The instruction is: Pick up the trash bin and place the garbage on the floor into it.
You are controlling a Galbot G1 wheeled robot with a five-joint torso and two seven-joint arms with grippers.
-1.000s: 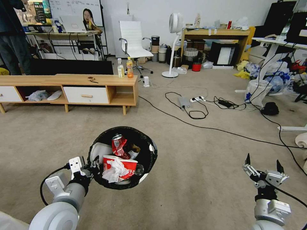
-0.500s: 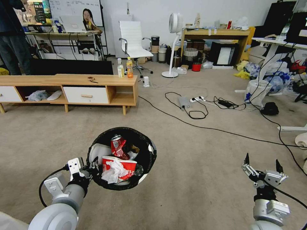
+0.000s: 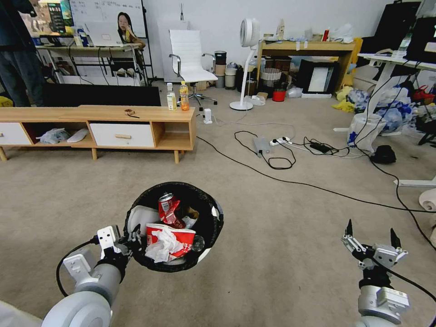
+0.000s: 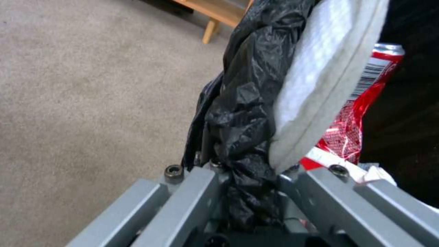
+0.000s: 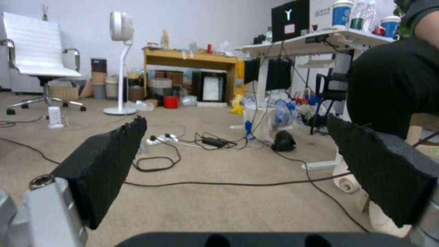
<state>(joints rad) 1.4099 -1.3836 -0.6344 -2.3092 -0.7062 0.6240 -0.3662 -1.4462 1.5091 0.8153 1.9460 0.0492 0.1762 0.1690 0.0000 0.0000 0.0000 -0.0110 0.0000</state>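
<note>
The trash bin (image 3: 213, 222), white with a black bag liner, hangs low over the floor (image 3: 281, 236) at lower centre. My left gripper (image 3: 131, 238) is shut on its near rim; in the left wrist view the liner (image 4: 238, 113) is pinched between the fingers (image 4: 192, 185). Inside lies the garbage: a crushed red can (image 3: 169, 209), a red-and-white paper cup (image 3: 181, 238) with a white tissue (image 3: 163, 243), and brown paper. The can (image 4: 356, 116) shows beside a white tissue (image 4: 320, 75). My right gripper (image 3: 370, 235) is open and holds nothing, low at the right.
A low wooden cabinet (image 3: 113, 127) with two bottles (image 3: 178, 96) stands at the back left. Black cables (image 3: 295, 181) and a power strip (image 3: 281, 141) cross the carpet ahead and to the right. A white desk leg (image 3: 415, 183) and bags lie at the far right.
The left arm has sunk slightly: the bin with its load sits a little lower, and the right gripper has drawn back a little.
</note>
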